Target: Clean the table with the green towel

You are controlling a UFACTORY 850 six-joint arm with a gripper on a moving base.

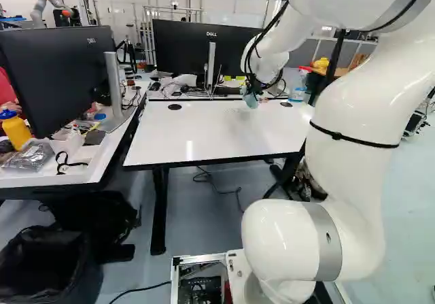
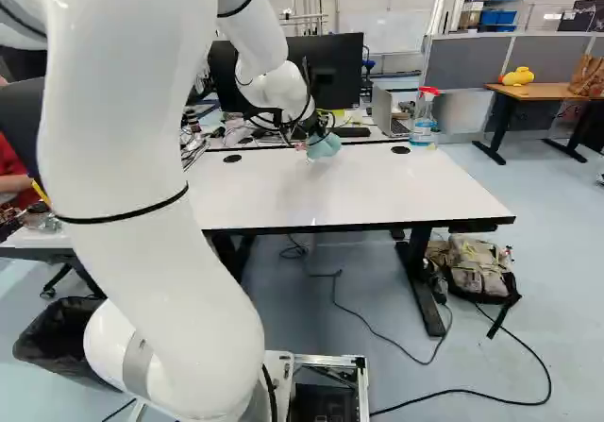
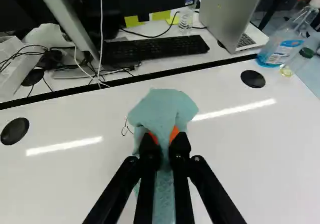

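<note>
My gripper [image 2: 312, 135] hangs over the far part of the white table [image 2: 274, 195] in the right base view. In the wrist view the gripper [image 3: 164, 143] is shut on the green towel [image 3: 162, 108], pinching it between both orange pads. The towel bunches out ahead of the fingers and trails down between them; in the left base view the towel [image 1: 251, 100] shows beneath the wrist. A thin dark squiggle mark [image 3: 126, 129] lies on the tabletop beside the towel. Whether the towel touches the surface I cannot tell.
Behind the table's far edge stand a keyboard [image 3: 155, 50], a laptop [image 3: 231, 14] and monitors [image 1: 197, 52]. A spray bottle [image 2: 424, 118] stands at the far right corner. Another desk [image 1: 68, 171] with a yellow bottle [image 1: 15, 131] is on the left. Another robot [image 1: 47, 3] stands far back.
</note>
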